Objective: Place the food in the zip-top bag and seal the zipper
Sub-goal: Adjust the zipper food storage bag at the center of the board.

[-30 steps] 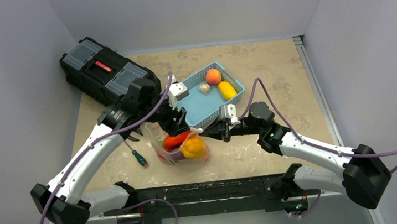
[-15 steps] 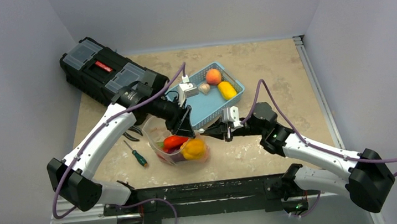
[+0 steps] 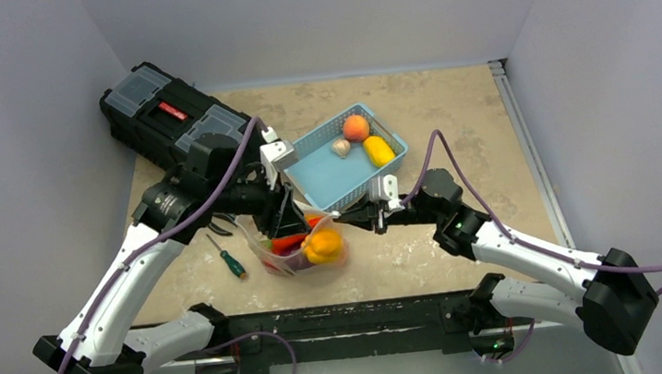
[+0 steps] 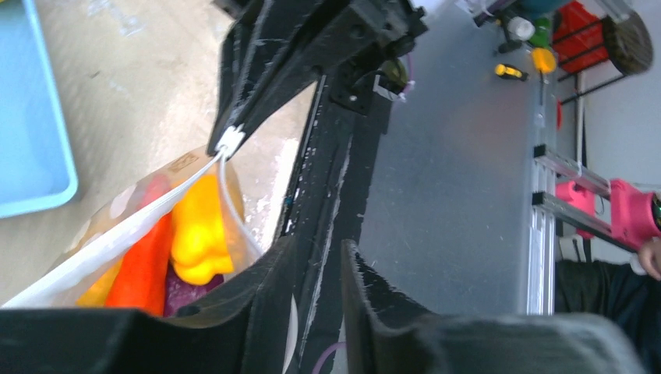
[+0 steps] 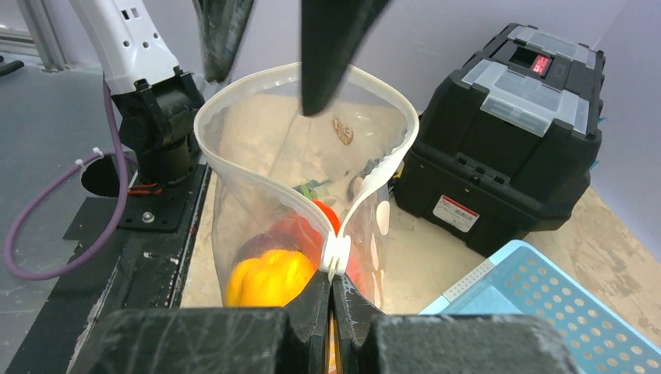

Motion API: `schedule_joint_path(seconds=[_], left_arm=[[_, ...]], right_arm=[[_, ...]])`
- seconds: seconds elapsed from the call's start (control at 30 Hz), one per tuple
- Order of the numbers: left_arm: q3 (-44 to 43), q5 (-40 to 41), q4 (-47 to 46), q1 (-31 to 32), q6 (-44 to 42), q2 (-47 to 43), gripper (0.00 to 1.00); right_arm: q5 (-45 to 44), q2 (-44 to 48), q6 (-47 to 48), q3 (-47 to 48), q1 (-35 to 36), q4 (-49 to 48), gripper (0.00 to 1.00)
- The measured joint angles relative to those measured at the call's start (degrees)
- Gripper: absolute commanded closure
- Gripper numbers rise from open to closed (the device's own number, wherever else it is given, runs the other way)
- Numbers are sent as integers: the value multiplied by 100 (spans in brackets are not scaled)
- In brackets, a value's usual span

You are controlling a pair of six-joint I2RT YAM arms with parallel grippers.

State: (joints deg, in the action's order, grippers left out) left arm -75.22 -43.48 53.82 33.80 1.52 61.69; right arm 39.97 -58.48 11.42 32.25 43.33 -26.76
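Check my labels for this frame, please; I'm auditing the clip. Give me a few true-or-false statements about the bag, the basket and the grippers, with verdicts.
1. The right gripper is shut on the rim of the zip-top bag. True.
2. The zipper is sealed. False: the bag's mouth stands wide open.
3. The blue basket holds nothing. False: a peach, a yellow piece and a small pale piece lie in it.
4. A yellow pepper lies in the bag. True.
5. The screwdriver lies in the basket. False: it lies on the table, left of the bag.
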Motion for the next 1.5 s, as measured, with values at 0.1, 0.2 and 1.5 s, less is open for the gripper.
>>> schedule_joint_path(seconds=[0.1, 0.2, 1.5], left_arm=[[79, 640, -210, 0, 63, 15, 28], [160, 933, -588, 4, 11, 61, 23], [1532, 1884, -1847, 643, -824, -341, 96]], right_arm=[[2, -28, 0, 61, 0, 28, 100], [4, -42, 0, 103, 0, 68, 100], [-13, -385, -1200, 216, -2, -297, 78]])
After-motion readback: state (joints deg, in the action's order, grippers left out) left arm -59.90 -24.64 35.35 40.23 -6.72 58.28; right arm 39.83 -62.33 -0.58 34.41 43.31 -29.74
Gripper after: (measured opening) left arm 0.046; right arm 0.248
